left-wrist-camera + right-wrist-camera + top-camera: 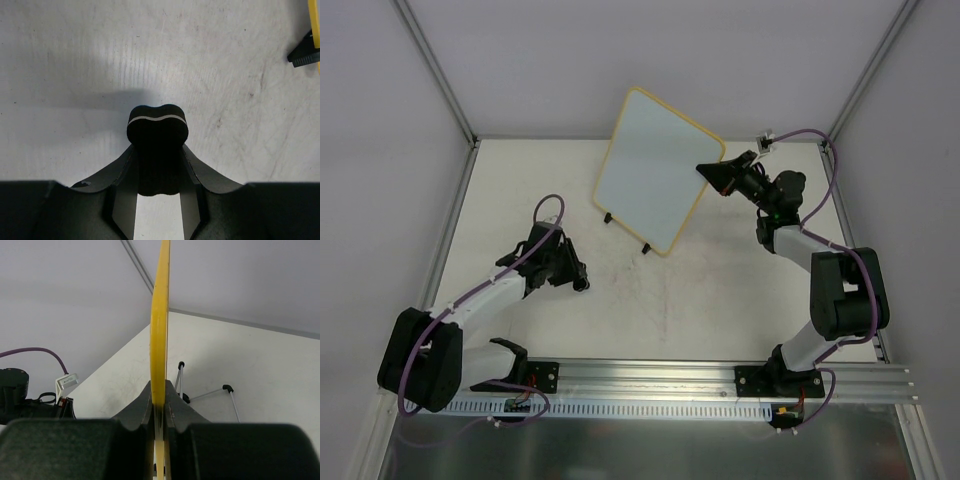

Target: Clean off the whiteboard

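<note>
— How will the whiteboard [650, 175] handle?
— Light and stiff, I'd judge, with a slick face. Best taken by the yellow frame, where the right fingers [142, 405] are clamped on its edge, upper middle of the top view
— Its look?
— Tilted upright, face blank white, two black feet below. The left fingers [122, 170], lower left, pinch a black block [156, 122] over the surface [75, 50]

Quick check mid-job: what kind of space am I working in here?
Likely a lab robot test cell, not a home or office: plain white panel walls framed by aluminium posts, a scuffed white table, and an aluminium mounting rail along its near edge.
</note>
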